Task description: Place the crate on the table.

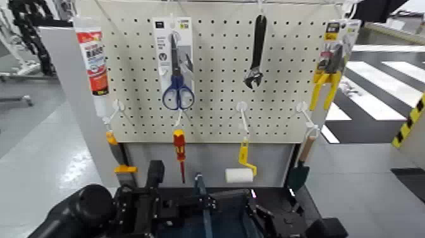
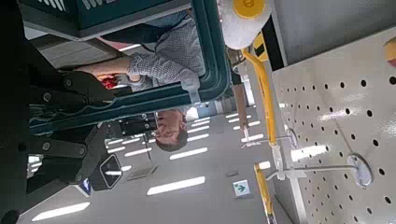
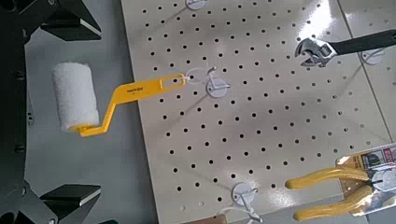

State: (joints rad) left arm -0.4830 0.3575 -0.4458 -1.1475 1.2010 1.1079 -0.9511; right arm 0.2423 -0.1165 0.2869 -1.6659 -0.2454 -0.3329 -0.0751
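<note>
Now, crate (image 1: 222, 223): low at the near edge of the head view, between the two arms and in front of the pegboard (image 1: 215, 82). I cannot tell whether it rests on the table (image 1: 308, 204) yet.
Left hand (image 1: 136, 206): at the blue bar over the crate's middle. The left wrist view shows the bar just beside its links, but I cannot tell whether it is clamped.
Right hand (image 1: 278, 221): at the crate's right side. Cannot tell whether it is gripping; the crate does not show in the right wrist view.
Risk, tilt: if one arm lowers ahead of the other, the crate would likely tip and slide out of a hold on the bar.
Risk, snag: the roller (image 1: 239, 175) and screwdriver (image 1: 179, 152) hang just above the crate's far edge. Pushing further back could catch them or the bar (image 1: 201, 193).
Risk, drop: letting go before the base touches down would probably make the crate bounce.
Crate make: moulded plastic, dark grey-blue, rectangular, with a thick rim and an upright blue bar across the middle. It is probably rigid and slick.
Table make: flat matte black top with a grey back panel.
Pegboard make: white perforated sheet with white hooks.
</note>
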